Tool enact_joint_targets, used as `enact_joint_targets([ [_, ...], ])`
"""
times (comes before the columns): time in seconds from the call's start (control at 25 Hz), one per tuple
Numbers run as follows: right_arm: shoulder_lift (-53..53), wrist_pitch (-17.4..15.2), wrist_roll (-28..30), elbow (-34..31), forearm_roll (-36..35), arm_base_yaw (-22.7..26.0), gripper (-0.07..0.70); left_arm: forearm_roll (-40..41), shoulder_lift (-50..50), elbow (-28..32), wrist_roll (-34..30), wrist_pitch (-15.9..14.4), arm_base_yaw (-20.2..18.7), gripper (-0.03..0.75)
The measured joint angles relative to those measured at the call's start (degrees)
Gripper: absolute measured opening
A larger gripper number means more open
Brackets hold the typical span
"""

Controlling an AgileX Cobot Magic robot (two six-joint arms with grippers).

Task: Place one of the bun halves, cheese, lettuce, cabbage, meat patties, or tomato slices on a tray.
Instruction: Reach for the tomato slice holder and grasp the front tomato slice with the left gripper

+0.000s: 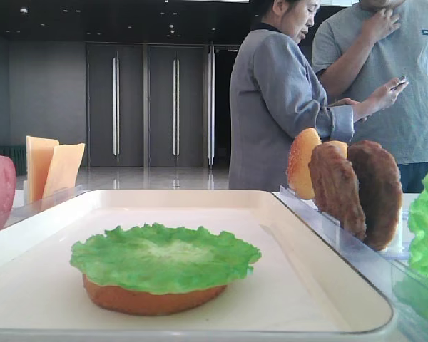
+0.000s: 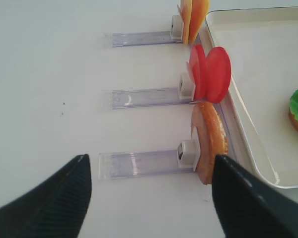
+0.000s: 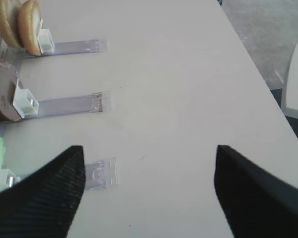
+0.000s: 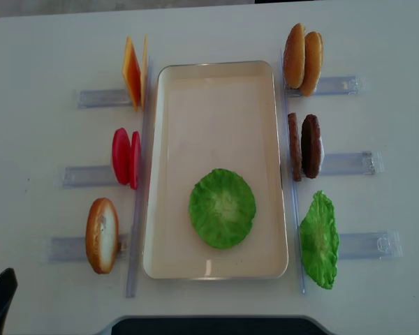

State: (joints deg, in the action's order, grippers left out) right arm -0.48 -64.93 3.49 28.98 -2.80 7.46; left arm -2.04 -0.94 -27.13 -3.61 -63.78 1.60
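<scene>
Left gripper [image 2: 149,191]: your jaws stand wide apart and hold nothing; they hover low over the bare table, pointing at the left row of holders
Right gripper [image 3: 146,191]: also spread wide and empty, above the table on the right side
Nearest piece: the flat bun half [image 2: 209,141] stands on edge in its clear holder [image 2: 139,163], straight ahead of your left gripper and just beside the tray rim
Next along: the tomato slices [image 2: 211,73] stand upright as a pair in the middle holder; the cheese [image 2: 193,15] is in the far one
Tray [image 4: 216,91]: a bun base [image 1: 150,298] already lies on it with the lettuce [image 4: 222,208] flat on top, towards the near end
Step in hand: as I judge it, you are between placements, choosing the next layer
Next move: reach forward with the left arm, close across a slice's thin edge, lift it clear of the holder, then lay it on the lettuce
Right row: domed buns [image 4: 302,59], meat patties [image 4: 304,146] and the cabbage leaf [image 4: 319,239], each just beside the tray
In the way: the raised rim and the holder's white clip [image 2: 188,151]
Far background: two people stand behind the table, probably clear of your reach, though depth is hard to read
</scene>
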Motion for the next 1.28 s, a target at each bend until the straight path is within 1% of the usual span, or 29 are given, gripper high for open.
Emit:
enact_joint_targets([
  [0.12, 0.0, 0.0, 0.0, 0.0, 0.0, 0.0, 0.514, -0.2, 0.0, -0.7, 0.0, -1.1, 0.0, 0.575],
  [0.24, 0.0, 0.0, 0.0, 0.0, 0.0, 0.0, 0.514, -0.3, 1.1, -3.1, 0.0, -3.3, 0.0, 0.575],
  [0.36, 0.0, 0.0, 0.0, 0.0, 0.0, 0.0, 0.514, -0.6, 4.7, -6.3, 0.5, -4.9, 0.0, 0.575],
  [0.48, 0.0, 0.0, 0.0, 0.0, 0.0, 0.0, 0.514, -0.7, 9.0, -9.4, 1.3, -5.8, 0.0, 0.575],
  [0.64, 0.0, 0.0, 0.0, 0.0, 0.0, 0.0, 0.514, -0.5, 15.6, -12.5, 1.5, -5.8, 0.0, 0.575],
  [0.92, 0.0, 0.0, 0.0, 0.0, 0.0, 0.0, 0.514, 2.0, 29.0, -14.8, 3.9, -5.6, 0.0, 0.575],
  [1.08, 0.0, 0.0, 0.0, 0.0, 0.0, 0.0, 0.514, 3.4, 37.3, -16.3, 4.2, -5.1, 0.0, 0.575],
  [1.28, 0.0, 0.0, 0.0, 0.0, 0.0, 0.0, 0.514, 4.5, 47.2, -20.5, 6.7, -4.1, 0.0, 0.575],
])
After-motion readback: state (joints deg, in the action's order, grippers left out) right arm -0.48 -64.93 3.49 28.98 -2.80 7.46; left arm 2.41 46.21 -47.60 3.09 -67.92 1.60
